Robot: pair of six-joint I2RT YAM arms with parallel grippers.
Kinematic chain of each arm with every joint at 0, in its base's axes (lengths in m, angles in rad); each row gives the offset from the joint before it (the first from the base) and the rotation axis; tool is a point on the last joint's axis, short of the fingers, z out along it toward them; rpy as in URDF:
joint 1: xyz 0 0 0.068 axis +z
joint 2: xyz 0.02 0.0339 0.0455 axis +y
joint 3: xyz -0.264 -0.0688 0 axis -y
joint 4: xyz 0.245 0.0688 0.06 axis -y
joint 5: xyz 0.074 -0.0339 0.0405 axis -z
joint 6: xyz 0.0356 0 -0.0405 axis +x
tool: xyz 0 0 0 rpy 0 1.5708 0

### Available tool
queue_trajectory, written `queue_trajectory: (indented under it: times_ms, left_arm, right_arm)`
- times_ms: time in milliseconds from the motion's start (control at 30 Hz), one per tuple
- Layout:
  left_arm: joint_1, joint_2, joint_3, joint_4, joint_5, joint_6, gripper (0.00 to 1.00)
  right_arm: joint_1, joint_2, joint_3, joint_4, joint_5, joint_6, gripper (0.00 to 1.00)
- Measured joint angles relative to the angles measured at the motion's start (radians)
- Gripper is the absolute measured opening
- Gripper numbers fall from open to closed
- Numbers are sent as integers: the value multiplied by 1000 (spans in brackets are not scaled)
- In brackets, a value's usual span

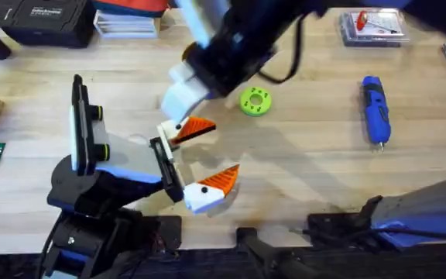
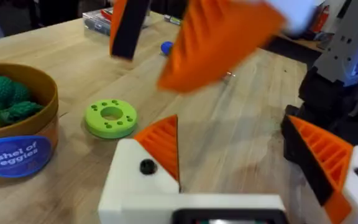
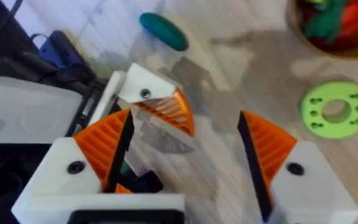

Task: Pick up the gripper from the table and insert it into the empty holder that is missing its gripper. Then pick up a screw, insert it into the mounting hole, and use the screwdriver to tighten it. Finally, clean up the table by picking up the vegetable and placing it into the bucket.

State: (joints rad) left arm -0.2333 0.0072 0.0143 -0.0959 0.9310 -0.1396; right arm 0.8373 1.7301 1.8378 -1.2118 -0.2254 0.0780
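Hovering my right gripper [image 3: 185, 124] over my left gripper [image 1: 207, 159], I am keeping both sets of jaws apart and clamping nothing. The orange wedge [image 3: 169, 111] is sitting at the tip of the white holder [image 3: 138, 90] on my left arm, lying in the gap between my right fingers with its long axis pointing out from the holder. It is looking seated to me. A dark spot is showing at the mounting hole, though I cannot tell whether that is a screw. The screwdriver [image 1: 374, 108] is lying on the table [image 1: 300, 155] well apart, lengthwise away from my bases, nearer my right arm's side. The vegetable [image 3: 163, 31] is lying beyond the holder, outside the bucket [image 3: 334, 25].
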Motion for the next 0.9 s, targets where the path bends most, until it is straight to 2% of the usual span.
queue_trajectory:
  times_ms: [167,267,433,633,900]
  left_arm:
    - [0,0,0,0,0,1,985]
    - [0,0,0,0,0,1,985]
    - [0,0,0,0,0,1,985]
    - [0,0,0,0,0,1,985]
    - [0,0,0,0,0,1,988]
  right_arm:
    - [-79,-81,-4,-9,3,0,994]
    - [-137,-157,-56,-13,3,5,994]
    - [-225,-311,-247,40,-29,20,992]
    - [-265,-534,-480,115,-80,50,993]
    - [-266,-784,-647,165,-82,121,993]
